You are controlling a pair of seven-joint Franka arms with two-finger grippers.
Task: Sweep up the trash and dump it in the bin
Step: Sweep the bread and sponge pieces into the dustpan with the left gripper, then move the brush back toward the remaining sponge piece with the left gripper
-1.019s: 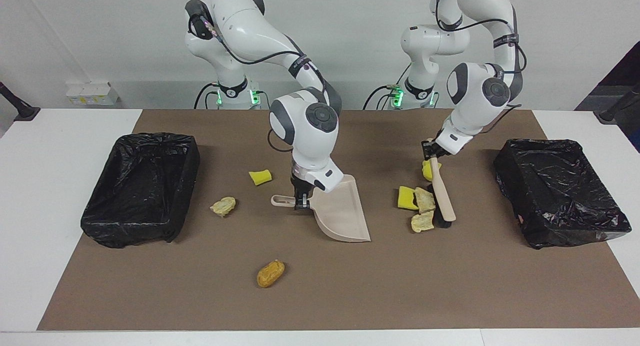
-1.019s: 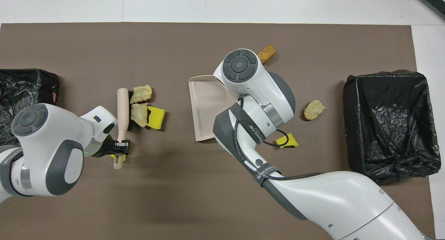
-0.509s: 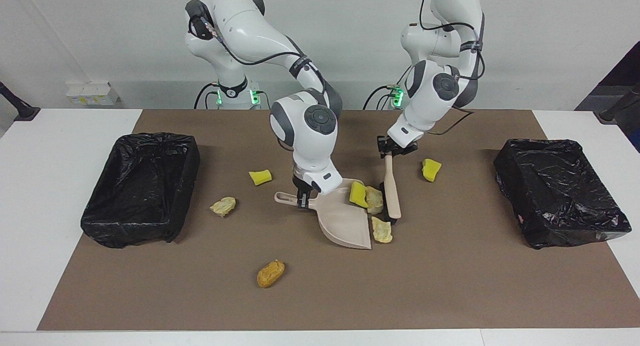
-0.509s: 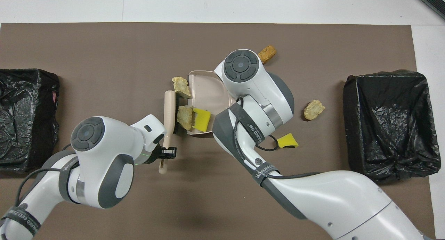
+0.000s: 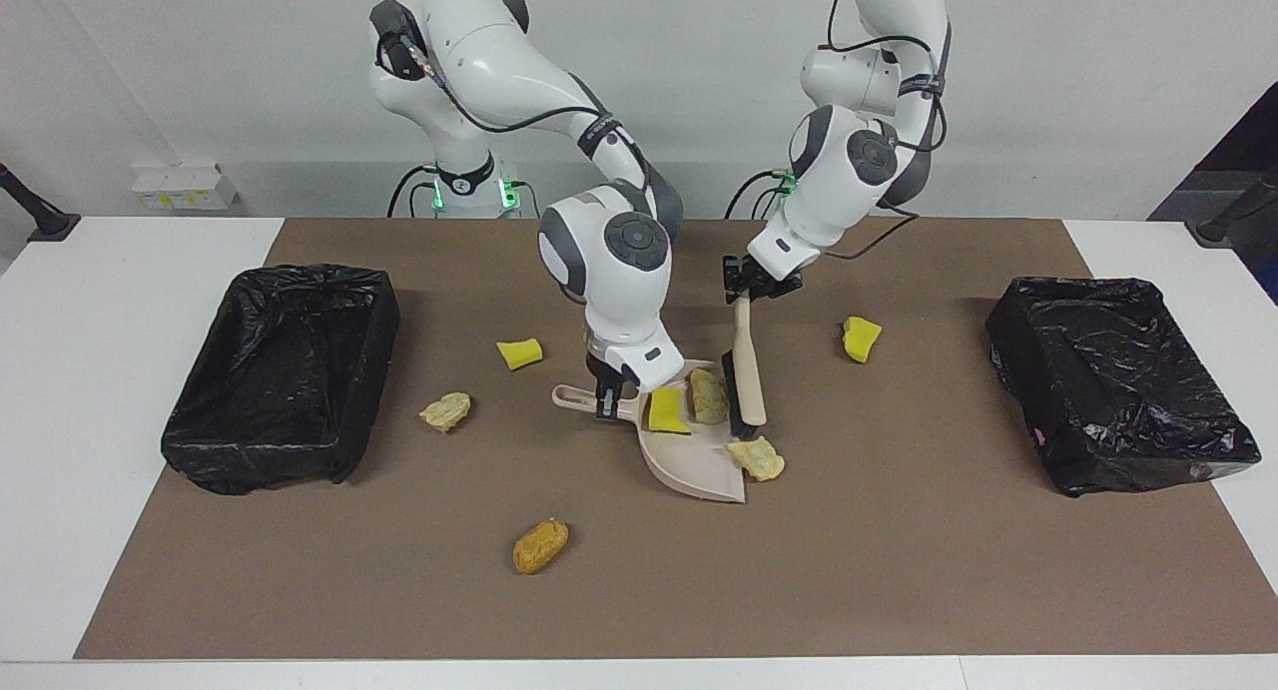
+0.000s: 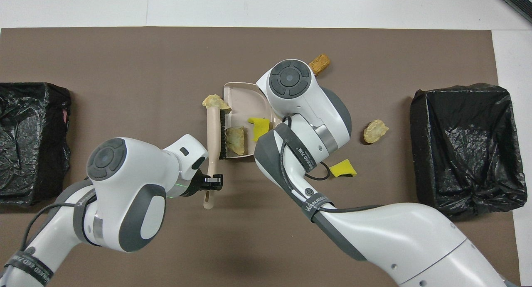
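My right gripper [image 5: 602,404] is shut on the handle of the beige dustpan [image 5: 699,462], which rests on the mat. My left gripper [image 5: 744,289] is shut on the handle of the brush [image 5: 748,375], whose bristles stand at the pan's mouth. Of the trash, a yellow sponge chunk [image 5: 666,410] and a beige piece [image 5: 709,395] lie inside the pan. Another beige piece [image 5: 756,457] lies at the pan's lip. Loose on the mat are two yellow chunks [image 5: 860,339] [image 5: 520,352], a beige lump [image 5: 445,410] and an orange-brown lump [image 5: 540,545].
A black-lined bin [image 5: 283,370] stands at the right arm's end of the table and a second one [image 5: 1118,380] at the left arm's end. A brown mat [image 5: 899,590] covers the table's middle.
The left gripper has swept the brush toward the dustpan, pushing the yellow sponge chunk and one beige piece into it. The other beige piece slid to the lip. The dustpan barely moved.
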